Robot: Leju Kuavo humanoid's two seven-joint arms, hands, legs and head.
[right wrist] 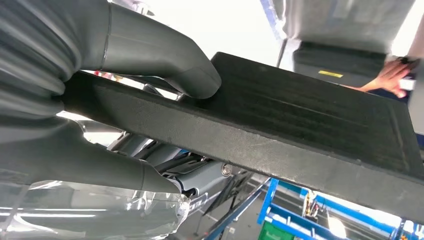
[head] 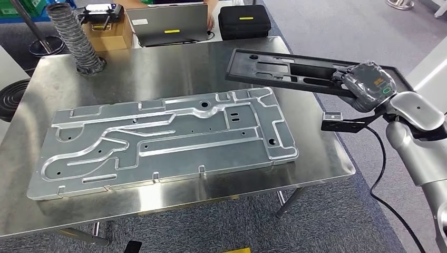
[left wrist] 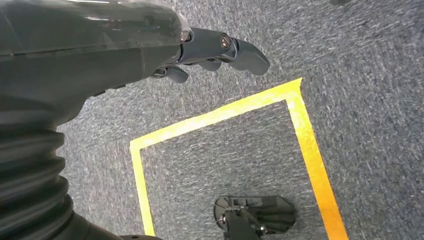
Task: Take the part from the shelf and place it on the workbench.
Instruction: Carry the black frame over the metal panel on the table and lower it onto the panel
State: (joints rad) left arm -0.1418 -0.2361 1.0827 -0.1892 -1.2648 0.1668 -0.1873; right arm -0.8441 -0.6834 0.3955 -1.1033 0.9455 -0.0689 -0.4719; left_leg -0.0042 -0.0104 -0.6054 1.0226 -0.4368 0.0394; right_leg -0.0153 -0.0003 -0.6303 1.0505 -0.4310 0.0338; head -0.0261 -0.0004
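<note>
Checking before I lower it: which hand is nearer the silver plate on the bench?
Right. The right hand holds the black part above the table's far right corner; the left hand hangs over floor.

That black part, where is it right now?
In the head view the black part is held by the right hand, above the table's far right corner, beyond the silver plate.

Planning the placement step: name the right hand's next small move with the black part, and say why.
Probably lower the black part toward the bare workbench beyond the silver plate. The right hand grips it by one end, held above the table's far right corner and apparently not resting on anything, while the silver plate covers most of the near surface.
</note>
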